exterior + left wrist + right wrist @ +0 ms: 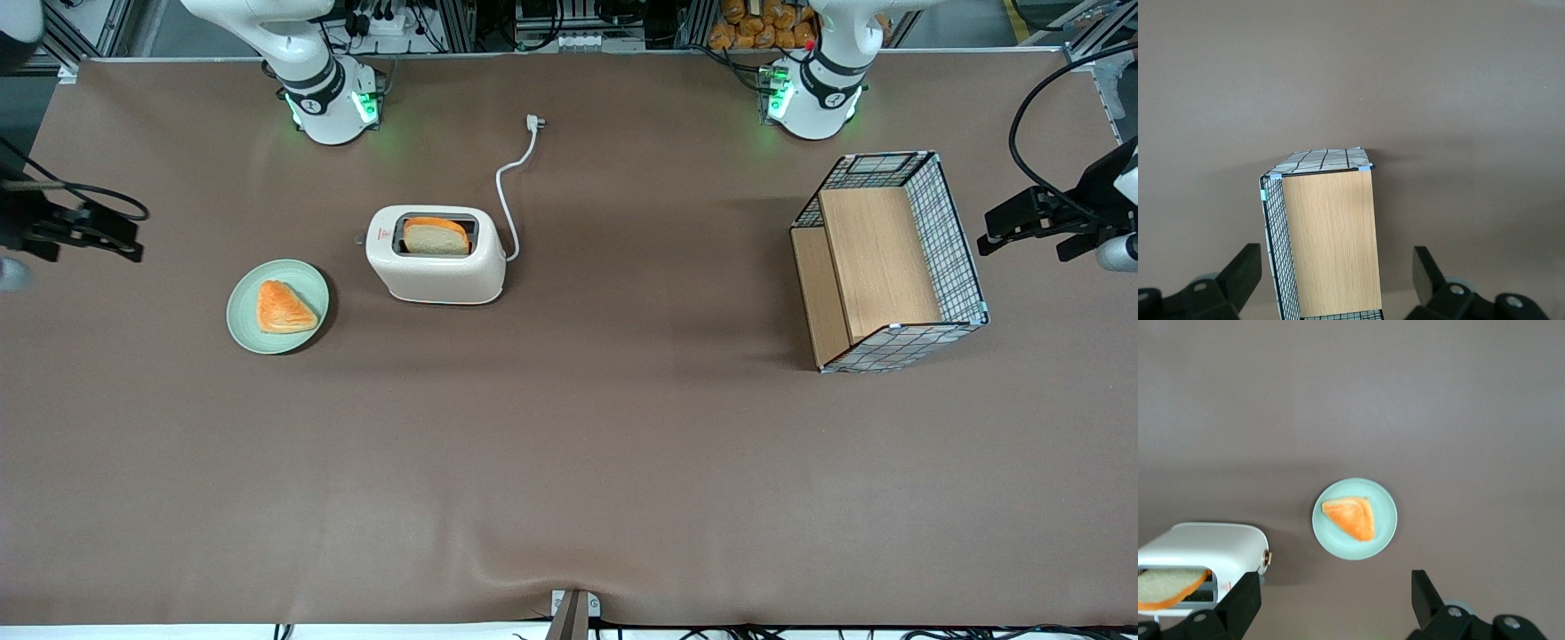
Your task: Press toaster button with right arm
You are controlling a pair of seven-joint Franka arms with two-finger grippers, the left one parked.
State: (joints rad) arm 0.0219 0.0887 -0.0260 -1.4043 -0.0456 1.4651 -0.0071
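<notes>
Pastry (284, 308) on green plate (244, 333); wire basket (965, 258) w/ wood shelf.

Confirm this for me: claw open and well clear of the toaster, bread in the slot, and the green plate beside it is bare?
Not quite. The green plate is not bare: a triangular pastry lies on it, as the front view shows. The rest holds: the claw is open and clear of the toaster, with bread in the slot.

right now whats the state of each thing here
toaster: upright, bread slice standing in slot
toaster button: untouched
cord: unplugged, lying on table
plate: holds one pastry
wire basket: tipped on its side
gripper: open, empty, off past the plate from the toaster
</notes>
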